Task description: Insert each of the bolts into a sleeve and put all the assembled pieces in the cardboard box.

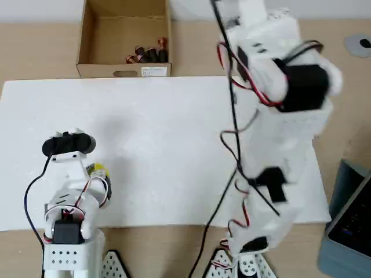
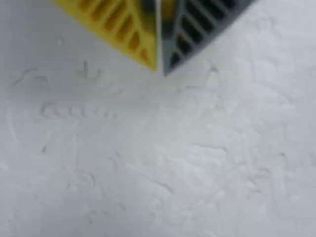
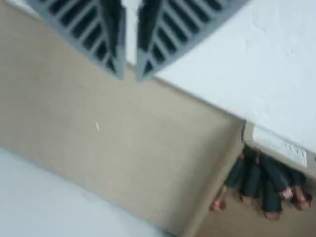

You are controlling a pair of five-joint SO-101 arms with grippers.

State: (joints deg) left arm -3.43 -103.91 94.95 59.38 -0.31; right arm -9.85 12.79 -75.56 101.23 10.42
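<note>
The cardboard box (image 1: 87,40) stands at the table's far edge, left of centre. Several assembled pieces (image 1: 148,54), dark sleeves with red bolt ends, lie together in its near right corner. In the right wrist view the same pieces (image 3: 261,182) lie inside the box (image 3: 217,197), some way off from my right gripper (image 3: 129,75). That gripper's grey fingers are shut with nothing between them, above the tan table. My left gripper (image 2: 160,68) is shut and empty, its yellow and grey tips meeting just over the white foam mat (image 2: 163,163). The left gripper (image 1: 97,171) sits folded back near the mat's front left.
A white foam mat (image 1: 162,145) covers most of the table. My right arm (image 1: 278,116) stands tall over the mat's right side, with cables hanging from it. A grey device (image 1: 351,226) sits at the right edge, and a small round grey object (image 1: 358,44) lies far right.
</note>
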